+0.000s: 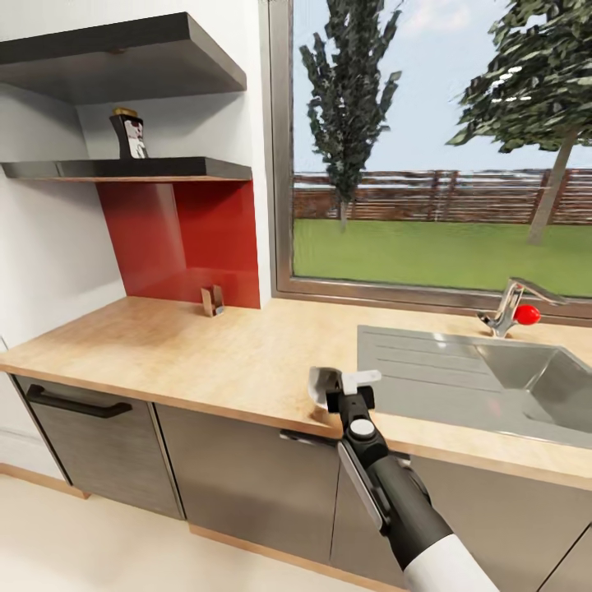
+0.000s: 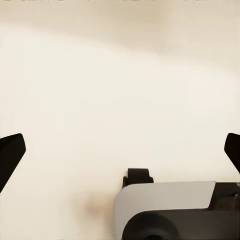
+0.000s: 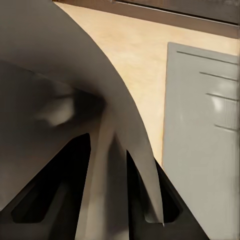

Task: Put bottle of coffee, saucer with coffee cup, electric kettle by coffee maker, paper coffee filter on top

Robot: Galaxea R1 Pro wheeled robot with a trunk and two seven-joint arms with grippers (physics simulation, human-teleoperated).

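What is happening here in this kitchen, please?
The robot stands in front of the kitchen countertop. Its right gripper is shut on a round, pale, dish-like piece, probably the saucer, and holds it over the counter's front edge, beside the steel sink. The bottle of coffee is on the kitchen shelf, not yet moved. The left gripper is open, with nothing between its fingers.

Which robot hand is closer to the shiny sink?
The right. The right gripper, holding the saucer, hovers at the countertop edge just beside the sink. The left gripper faces a plain pale surface; its position is unclear.
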